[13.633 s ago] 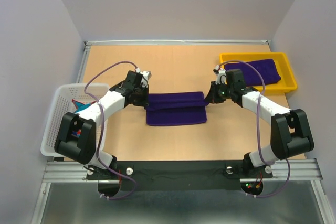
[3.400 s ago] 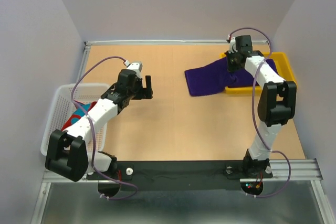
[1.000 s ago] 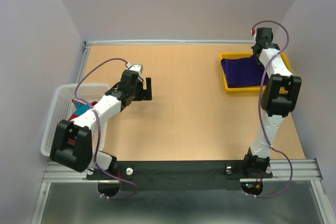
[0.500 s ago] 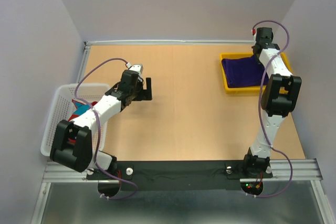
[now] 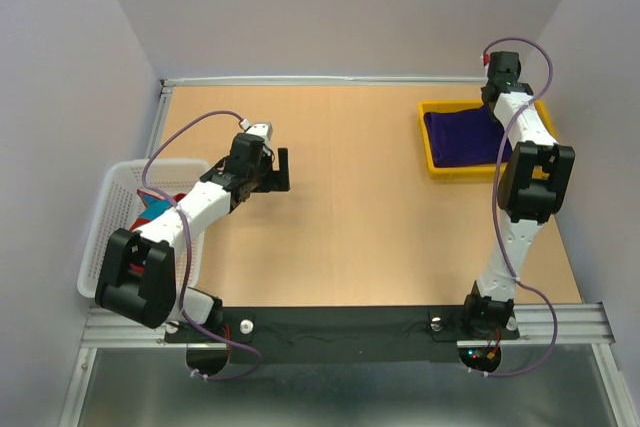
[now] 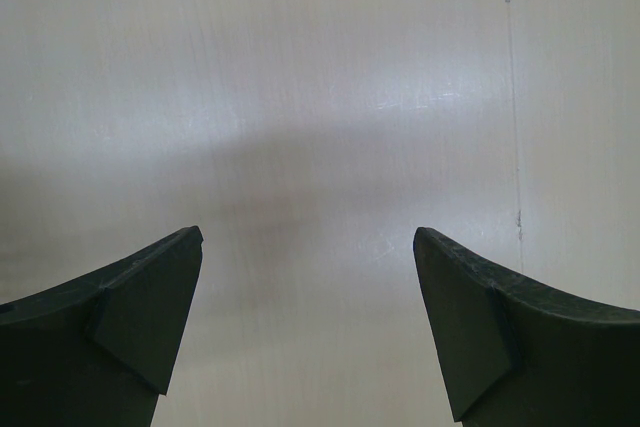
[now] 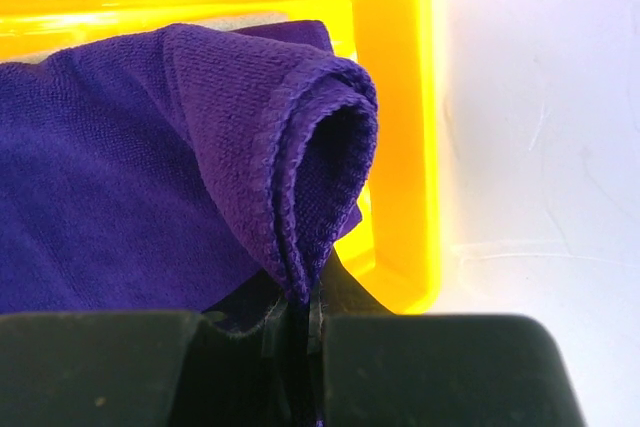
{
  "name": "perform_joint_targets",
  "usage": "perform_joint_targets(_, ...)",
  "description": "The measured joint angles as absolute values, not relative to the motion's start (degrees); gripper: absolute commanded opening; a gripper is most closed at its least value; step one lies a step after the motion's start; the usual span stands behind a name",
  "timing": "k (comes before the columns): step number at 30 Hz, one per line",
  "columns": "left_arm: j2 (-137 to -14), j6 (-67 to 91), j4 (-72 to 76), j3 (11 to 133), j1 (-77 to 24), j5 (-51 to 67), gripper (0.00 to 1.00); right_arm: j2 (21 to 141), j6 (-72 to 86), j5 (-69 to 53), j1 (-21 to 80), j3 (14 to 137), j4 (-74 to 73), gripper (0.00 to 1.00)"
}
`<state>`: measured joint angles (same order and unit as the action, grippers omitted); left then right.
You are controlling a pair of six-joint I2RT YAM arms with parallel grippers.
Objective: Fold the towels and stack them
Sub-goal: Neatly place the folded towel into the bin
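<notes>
Towel (image 5: 462, 137), folded, sits in the yellow tray (image 7: 395, 147), its edge pinched in the tight-closed right claw (image 7: 305, 317), seemingly to set it down there; left claw (image 6: 308, 277) hangs spread wide, empty.

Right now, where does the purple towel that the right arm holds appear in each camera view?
Top external: the purple towel lies in the yellow tray, far right of the table.
Left wrist: not in it.
Right wrist: it fills the left and centre, its folded edge pinched in the shut right gripper.
Shared landmark: the yellow tray, whose rim also shows in the right wrist view.
</notes>
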<state>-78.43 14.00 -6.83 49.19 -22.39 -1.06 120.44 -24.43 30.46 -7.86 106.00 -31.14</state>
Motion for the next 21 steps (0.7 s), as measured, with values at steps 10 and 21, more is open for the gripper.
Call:
perform_joint_targets(10,-78.43,14.00,-6.85,49.19,-22.39,-1.06,0.99,120.44,-23.62,33.26,-7.86,106.00,-29.61,0.04)
perform_joint_targets(21,-78.43,13.96,-6.87,49.19,-22.39,-1.10,0.99,121.95,-22.11,33.36,-7.92,106.00,-26.50,0.13)
